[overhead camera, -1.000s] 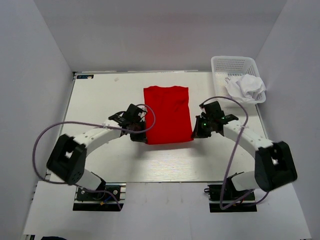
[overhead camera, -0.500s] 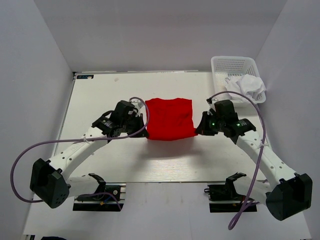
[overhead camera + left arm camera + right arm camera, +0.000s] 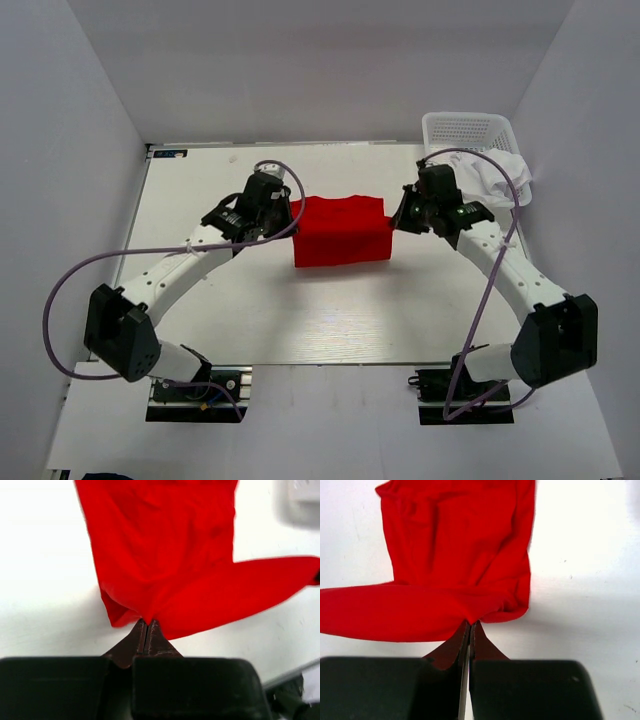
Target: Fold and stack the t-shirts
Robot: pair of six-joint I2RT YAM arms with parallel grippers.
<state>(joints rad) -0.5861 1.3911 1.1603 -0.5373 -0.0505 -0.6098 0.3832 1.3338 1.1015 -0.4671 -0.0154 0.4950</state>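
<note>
The red t-shirt [image 3: 340, 230] lies folded over on the white table [image 3: 200, 190], its near edge raised and carried toward the back. My left gripper [image 3: 293, 222] is shut on the shirt's left corner [image 3: 148, 615]; in the left wrist view the cloth hangs from the pinched tips [image 3: 148, 622]. At the shirt's right corner [image 3: 475, 612], my right gripper [image 3: 393, 222] is also shut, the cloth bunched at its tips [image 3: 471, 624]. The white t-shirt [image 3: 492, 172] sits crumpled in the mesh basket [image 3: 465, 128] at the back right.
Purple cables loop from both arms over the table. Grey walls close in the table on three sides. The basket stands against the back right corner, close behind my right wrist.
Both grippers have moved away from the near edge toward the back, drawing the red shirt's near edge over itself. The visible red patch has grown shorter front to back.
</note>
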